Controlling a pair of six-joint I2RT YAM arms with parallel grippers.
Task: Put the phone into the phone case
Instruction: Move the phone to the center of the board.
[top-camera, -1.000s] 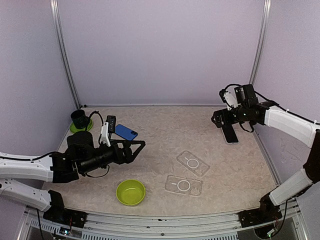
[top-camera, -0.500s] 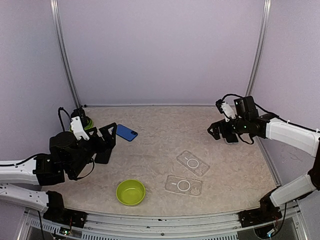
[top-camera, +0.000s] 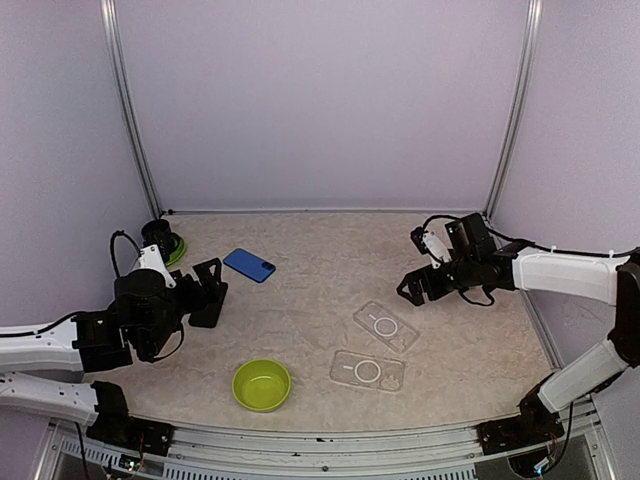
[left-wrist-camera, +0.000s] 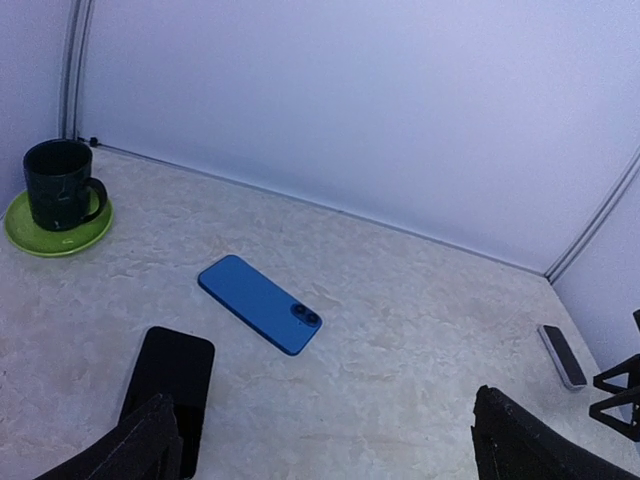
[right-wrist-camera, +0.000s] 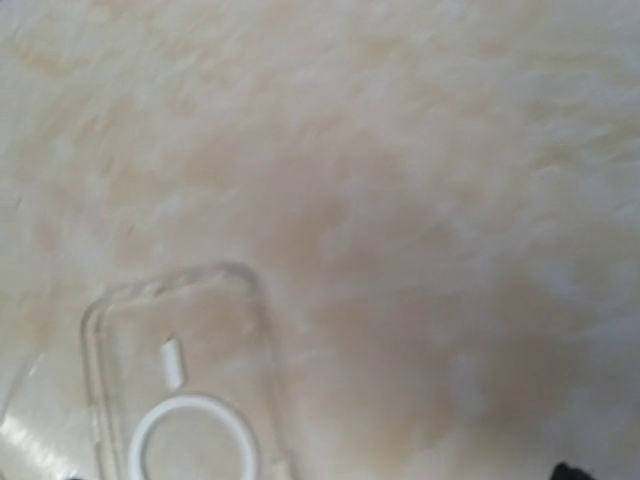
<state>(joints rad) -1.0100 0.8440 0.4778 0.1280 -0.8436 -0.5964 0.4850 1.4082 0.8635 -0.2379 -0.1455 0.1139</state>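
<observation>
**Blue phone sits ahead of the open left end effector; cases lie to the right**

The blue phone (top-camera: 249, 265) lies flat, back up, on the tabletop (top-camera: 330, 240), left of centre and in neither case. Its long axis runs on a slant, far-left to near-right in the overhead view, with the camera cluster at the right-hand end. It lies just beyond the left end effector (top-camera: 205, 292), which is much the nearer of the two. In the left wrist view it sits ahead, between the two fingers and a little left of the middle. That end effector's jaws stand wide apart and hold nothing.

The farther case (top-camera: 385, 326) and the nearer case (top-camera: 367, 370), both clear, lie flat right of centre, well apart from the blue phone. The right end effector (top-camera: 418, 288) hovers near the farther case, jaws spread wide and empty. The pickup likely falls to the left arm, with its fingers turned to close across the phone's narrow width.

The left wrist view shows a black phone (left-wrist-camera: 170, 385) lying by one finger and a third phone (left-wrist-camera: 560, 355) at the far right, which the right arm hides from overhead. The right wrist view is blurred and shows one end of a case with its ring, likely the farther case. Only the overhead view shows both cases and a green bowl (top-camera: 262, 385).
</observation>
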